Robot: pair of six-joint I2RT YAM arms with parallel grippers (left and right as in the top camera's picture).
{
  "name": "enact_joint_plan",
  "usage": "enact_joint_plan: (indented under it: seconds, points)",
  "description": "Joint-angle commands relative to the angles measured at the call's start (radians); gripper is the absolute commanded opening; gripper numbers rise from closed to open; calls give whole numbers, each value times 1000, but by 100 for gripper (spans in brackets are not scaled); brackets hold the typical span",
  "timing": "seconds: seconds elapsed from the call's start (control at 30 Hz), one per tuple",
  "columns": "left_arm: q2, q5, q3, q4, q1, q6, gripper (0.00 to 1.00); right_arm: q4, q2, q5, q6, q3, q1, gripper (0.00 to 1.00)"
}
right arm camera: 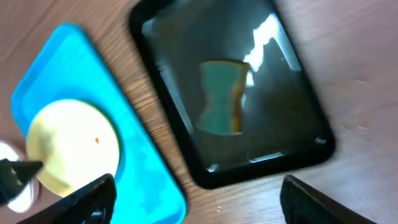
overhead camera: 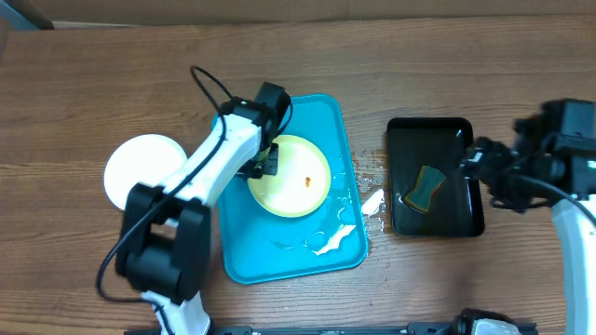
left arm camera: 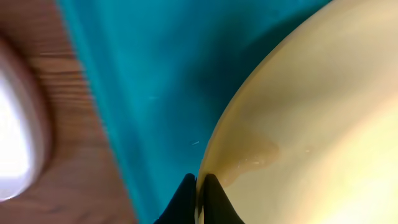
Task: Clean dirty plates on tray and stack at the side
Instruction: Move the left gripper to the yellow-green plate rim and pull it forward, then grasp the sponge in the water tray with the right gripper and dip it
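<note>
The pale yellow-green plate (overhead camera: 291, 177) is found on the turquoise tray (overhead camera: 279, 265), towards its far half, with a small orange smear (overhead camera: 307, 180) just right of its middle. Its left rim is pinched by the left tool (overhead camera: 267, 160), whose jaws are seen in the left wrist view closed narrowly on the plate's edge, one finger on either side of the rim. The plate thus extends to the right of that tool. A dark shadow is cast on the tray beneath the rim, so the edge is judged to be slightly raised, though this cannot be confirmed. The right tool (overhead camera: 475, 162) is held wide and empty over the right edge of the black tray (overhead camera: 456, 223), well apart from the plate. The sponge (overhead camera: 428, 188) lies inside that black tray, just left of the right tool, with its long axis running roughly near to far. The right arm is clearly the nearer one to the sponge, and a short move leftward and down is judged to be what the wiping step calls for. A white plate (overhead camera: 130, 172) rests on the counter (overhead camera: 466, 65) left of the turquoise tray, apart from it.
</note>
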Motion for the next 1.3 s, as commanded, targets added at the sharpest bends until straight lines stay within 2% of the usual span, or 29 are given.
enact_joint_plan:
  seconds: [0.0, 0.07, 0.2, 0.4, 0.53, 0.63, 0.73, 0.77, 0.8, 1.07, 1.13, 1.17, 1.23, 1.27]
  points:
    - [-60, -36, 2, -18, 20, 32, 4, 40, 17, 1, -25, -28, 106, 83]
    - [-59, 33, -1, -16, 24, 32, 4, 80, 43, 67, 14, -65, 161, 80]
    - [-57, 129, -44, 22, 26, 32, 4, 184, 120, 146, 87, -142, 206, 66]
    - [-57, 192, -197, 109, 27, 31, 4, 312, 287, 148, 87, -218, 207, 48]
    - [-57, 194, -251, 150, 27, 28, 4, 359, 381, 164, 87, -218, 207, 43]
    - [-57, 208, -265, 172, 27, 28, 4, 380, 451, 162, 87, -218, 209, 34]
    - [-57, 214, -268, 190, 27, 28, 4, 387, 515, 163, 87, -218, 209, 20]
    - [-57, 213, -268, 193, 27, 28, 5, 389, 536, 161, 87, -218, 209, 9]
    - [-57, 213, -268, 195, 27, 28, 5, 385, 544, 158, 87, -218, 209, 4]
    - [-57, 213, -268, 197, 27, 28, 12, 218, 460, 158, 71, -119, 209, 4]
    - [-57, 214, -268, 197, 27, 28, 13, 201, 425, 158, 71, -113, 209, 8]
    - [-57, 213, -268, 197, 27, 28, 13, 198, 414, 159, 71, -113, 209, 17]
    - [-57, 214, -268, 197, 27, 28, 14, 195, 408, 163, 72, -113, 209, 41]
    - [-57, 213, -268, 197, 27, 28, 15, 196, 409, 164, 72, -116, 209, 47]
